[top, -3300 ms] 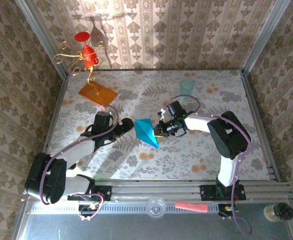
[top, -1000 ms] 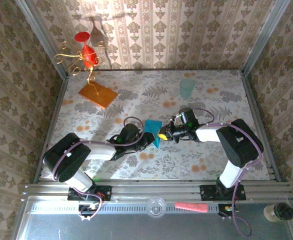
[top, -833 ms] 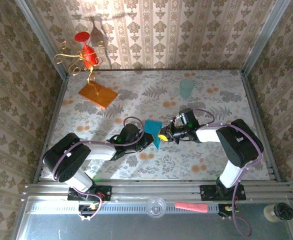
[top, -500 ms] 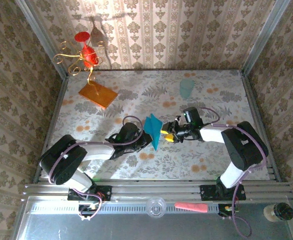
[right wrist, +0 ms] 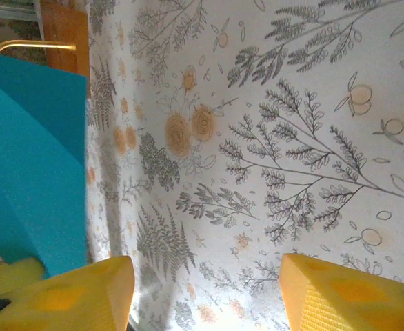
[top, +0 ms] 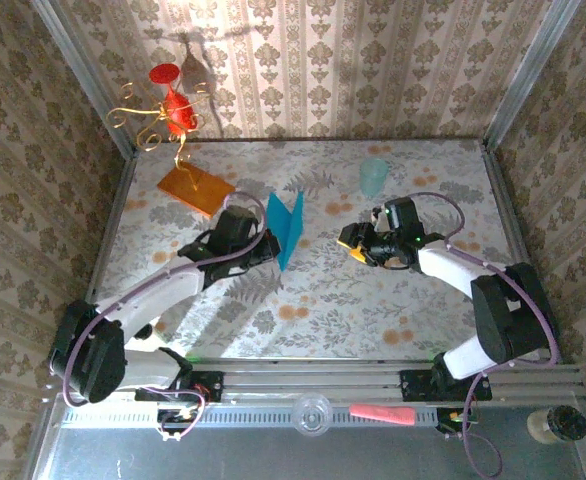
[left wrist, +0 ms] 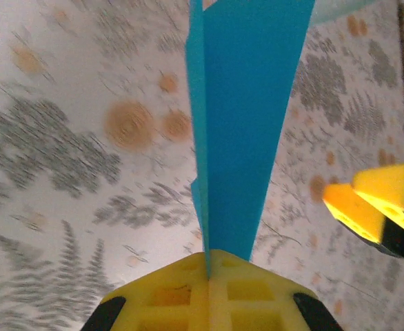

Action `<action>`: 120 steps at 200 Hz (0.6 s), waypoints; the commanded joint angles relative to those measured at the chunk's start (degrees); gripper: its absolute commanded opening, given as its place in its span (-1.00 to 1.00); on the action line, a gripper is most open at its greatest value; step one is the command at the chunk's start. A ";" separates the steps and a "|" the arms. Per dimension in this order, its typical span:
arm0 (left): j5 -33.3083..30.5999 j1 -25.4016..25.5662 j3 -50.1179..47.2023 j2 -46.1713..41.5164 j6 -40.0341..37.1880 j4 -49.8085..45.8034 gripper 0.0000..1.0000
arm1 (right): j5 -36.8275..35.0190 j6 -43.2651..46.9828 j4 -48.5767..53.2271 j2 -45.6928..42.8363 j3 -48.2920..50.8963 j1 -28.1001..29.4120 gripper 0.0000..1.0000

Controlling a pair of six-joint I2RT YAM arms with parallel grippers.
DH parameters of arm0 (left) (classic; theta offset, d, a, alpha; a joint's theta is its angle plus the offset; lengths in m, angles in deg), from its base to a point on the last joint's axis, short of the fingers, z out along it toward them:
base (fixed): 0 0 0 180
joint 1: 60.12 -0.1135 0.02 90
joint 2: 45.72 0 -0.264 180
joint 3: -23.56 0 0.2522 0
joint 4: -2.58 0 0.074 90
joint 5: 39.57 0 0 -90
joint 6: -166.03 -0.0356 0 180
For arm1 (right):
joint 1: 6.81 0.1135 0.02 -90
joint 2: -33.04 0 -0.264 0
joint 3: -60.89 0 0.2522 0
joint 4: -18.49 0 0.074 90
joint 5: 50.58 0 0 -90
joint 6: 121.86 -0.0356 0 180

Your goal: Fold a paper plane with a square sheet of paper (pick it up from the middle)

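Near the thick orange rectangular slab, the folded teal-blue paper plane stands on edge, pinched at one end by the left gripper, jaws tight. Farther from the slab, the right gripper gapes wide, empty. One pinch only: folds may spring apart or slip; whether every layer is caught I cannot tell.
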 commanded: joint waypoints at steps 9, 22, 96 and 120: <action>-10.87 -1.64 8.93 2.04 -15.46 -18.12 -1.00 | -4.26 3.12 3.96 -1.62 -0.81 -0.23 0.19; -15.11 -1.57 12.49 4.57 -18.73 -21.29 -1.00 | -4.70 3.26 4.04 -1.97 -0.58 -0.42 0.19; -44.48 7.44 27.75 22.80 -27.87 -33.88 -1.00 | -6.77 4.12 6.64 -5.10 0.78 -3.00 0.20; -48.42 10.34 29.35 26.60 -28.20 -34.27 -1.00 | -6.81 4.11 7.09 -5.61 1.21 -3.98 0.20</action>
